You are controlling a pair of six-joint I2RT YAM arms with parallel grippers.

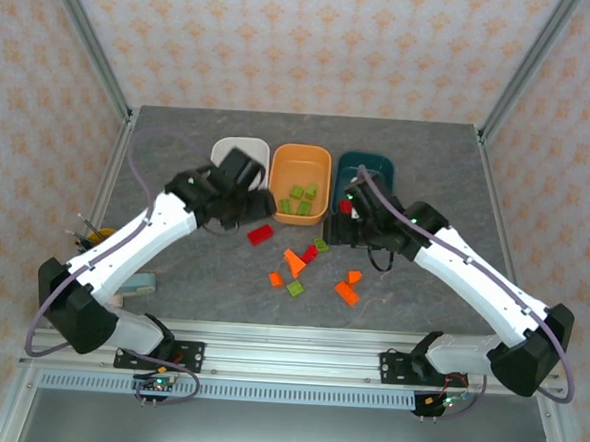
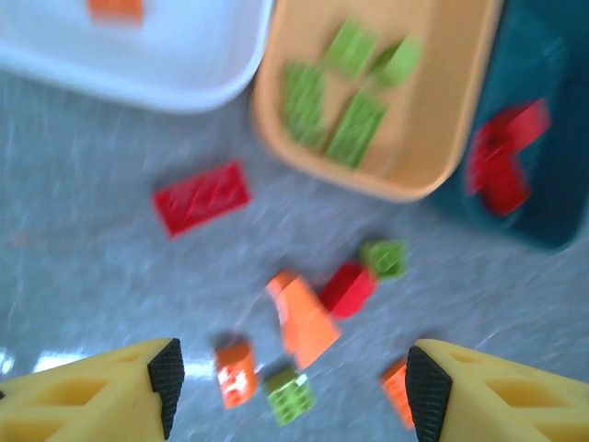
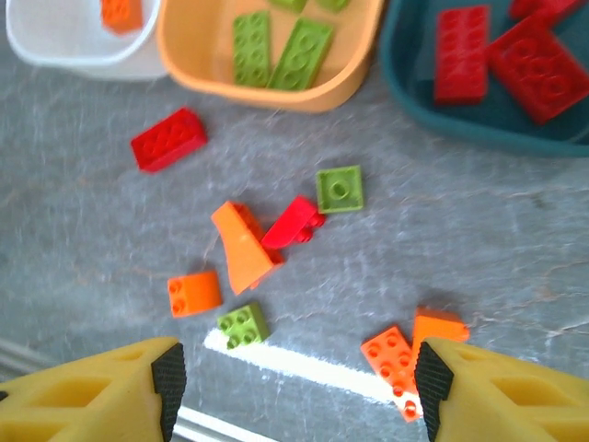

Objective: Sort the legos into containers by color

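Left wrist cam first, and it's pretty blurry. The left end effector (image 2: 294,378) is spread wide open with nothing between its yellow fingers (image 2: 110,396), hovering over the grey desk (image 2: 83,203). Right under it is a loose bunch of legos (image 2: 304,322) in orange, red and green. A flat red brick (image 2: 202,196) lies off on its own, near the white tub (image 2: 184,64), which has one orange piece (image 2: 115,7) in it. The orange tub (image 2: 446,83) holds the green legos (image 2: 331,101), and the teal tub (image 2: 552,110) holds the red legos (image 2: 502,157).

The right wrist cam is much sharper. The right end effector (image 3: 296,378) is wide open and empty too. On the desk below the tubs there's a green square (image 3: 340,189). Beside it a small red piece (image 3: 294,223) touches an orange wedge (image 3: 241,247). Closer to the fingers are an orange block (image 3: 194,293), a little green brick (image 3: 243,325) and two orange bits (image 3: 391,354) close together.

From the top cam, the tubs sit in a row at the far side, white, orange, teal from left to right. The loose legos are scattered in front of the orange tub. The left end effector is over the near edge of the white tub and the right one is at the near edge of the teal tub. I can't tell the finger gap from up there.
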